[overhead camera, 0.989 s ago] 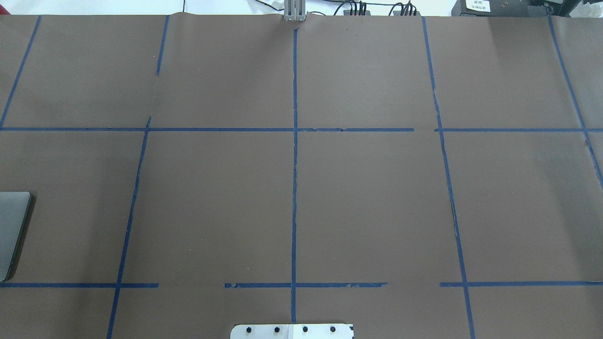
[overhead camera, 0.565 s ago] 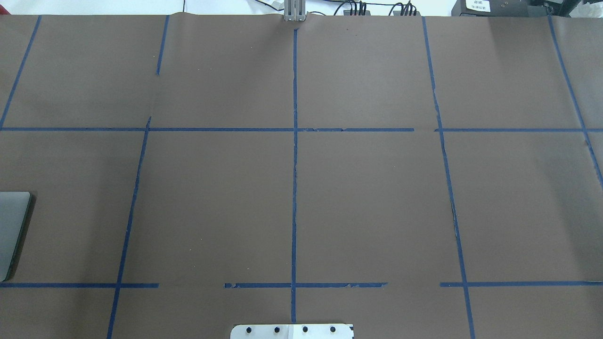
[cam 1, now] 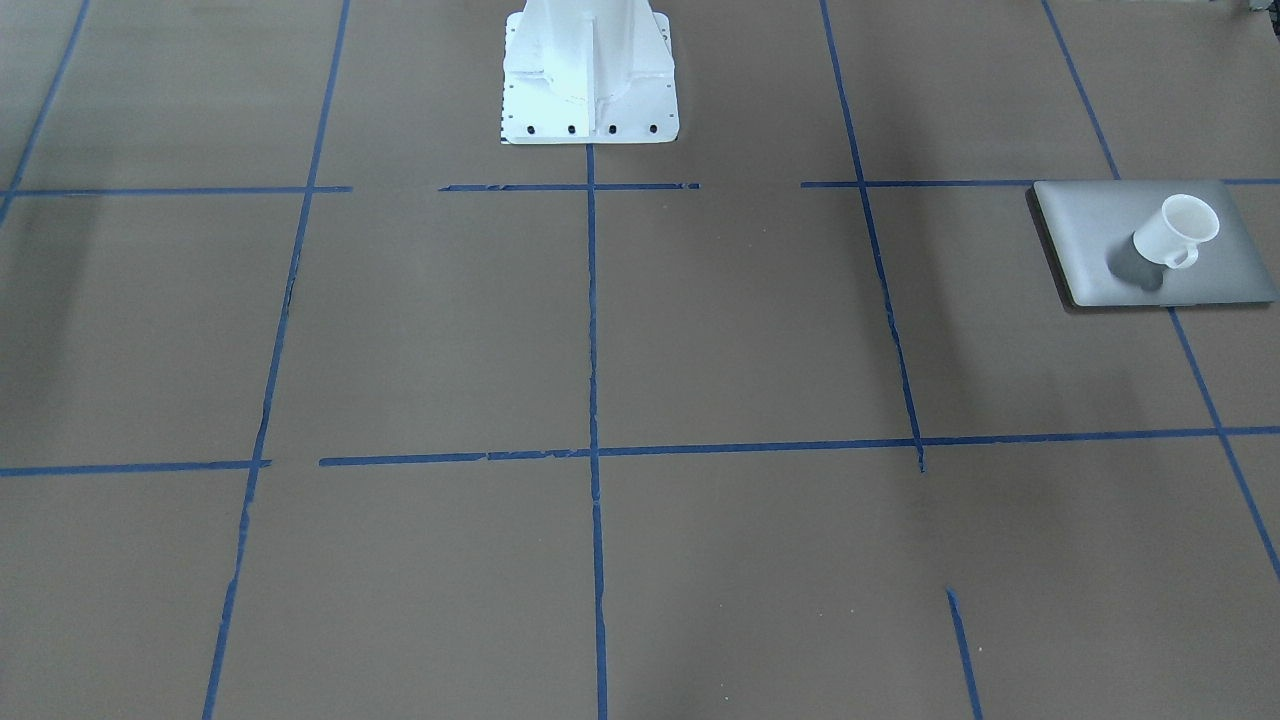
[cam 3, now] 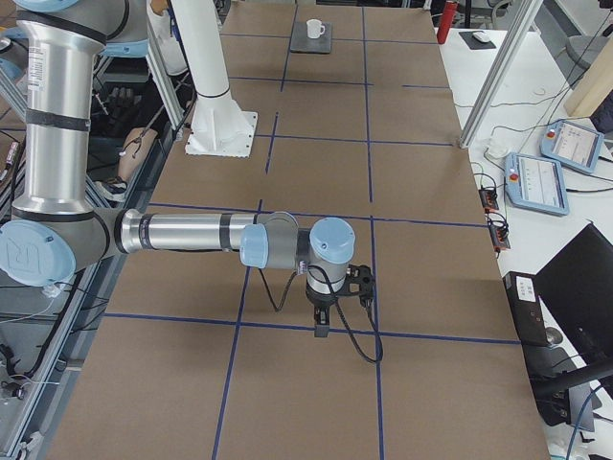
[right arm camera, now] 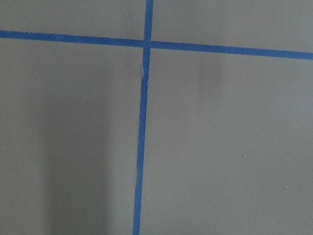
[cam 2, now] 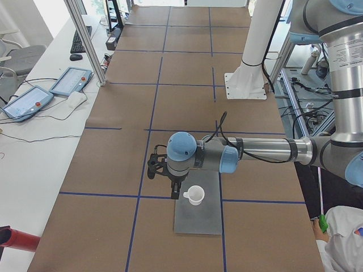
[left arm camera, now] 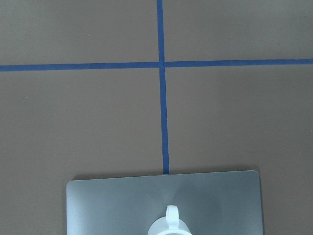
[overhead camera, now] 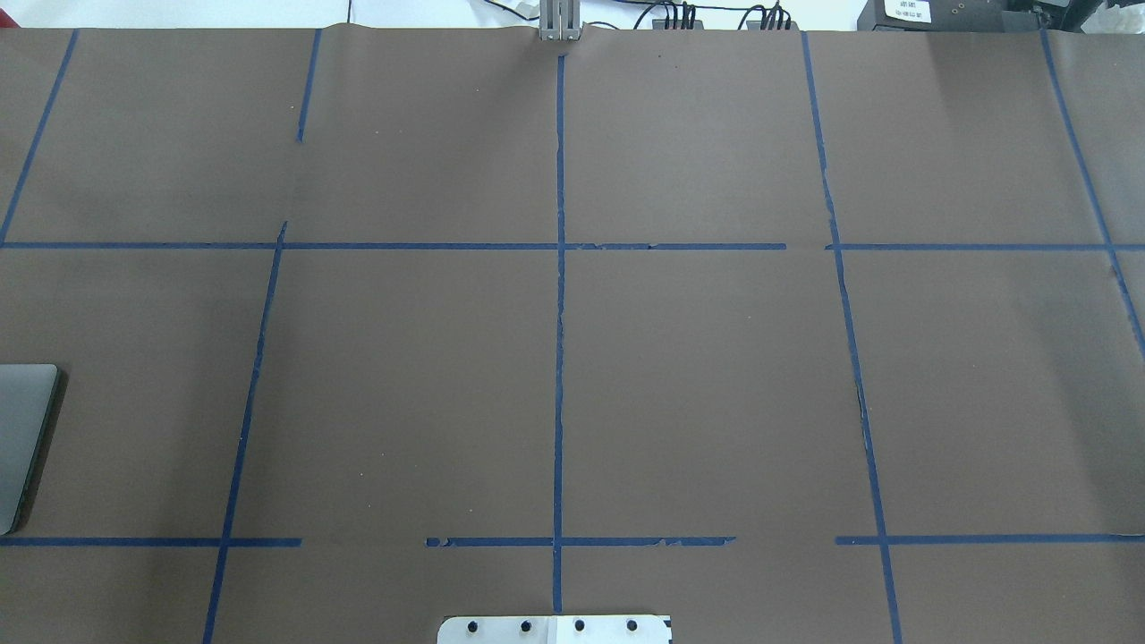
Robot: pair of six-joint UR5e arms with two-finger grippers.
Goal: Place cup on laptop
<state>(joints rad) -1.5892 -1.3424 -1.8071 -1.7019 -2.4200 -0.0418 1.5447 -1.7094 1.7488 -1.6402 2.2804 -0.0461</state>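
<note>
Starting with the front-facing view: spotting the cup [cam 1: 1176,232] upright on the laptop [cam 1: 1080,225], upper right of the frame, handle turned toward the bottom edge, nothing holding it. Looks placed, with the job as good as done.

Switching overhead: just a corner of the laptop at the left edge, lower half. Matches the shots from the last second, with no shift anywhere and no arm in frame. Reads as settled, not mid-move.

Over to the left-end view: left arm [cam 2: 261,150] stretched level across the middle, wrist bent down, left pincer [cam 2: 174,191] hanging just beside the cup on its handle side. Cannot tell apart or together from here, but it is not touching anything.

On to the right-end view: right arm [cam 3: 182,233] stretched level too, right pincer [cam 3: 321,324] pointing straight down at bare surface [cam 3: 431,287] by a tape line [cam 3: 287,326], lower middle. Cup and laptop tiny at the top, well apart from it. Cannot tell that pincer's state either.

Checking the left wrist view: lid's edge and cup handle at bottom centre, no fingers showing.

Finishing with the right wrist view: only crossed tape on brown surface.
</note>
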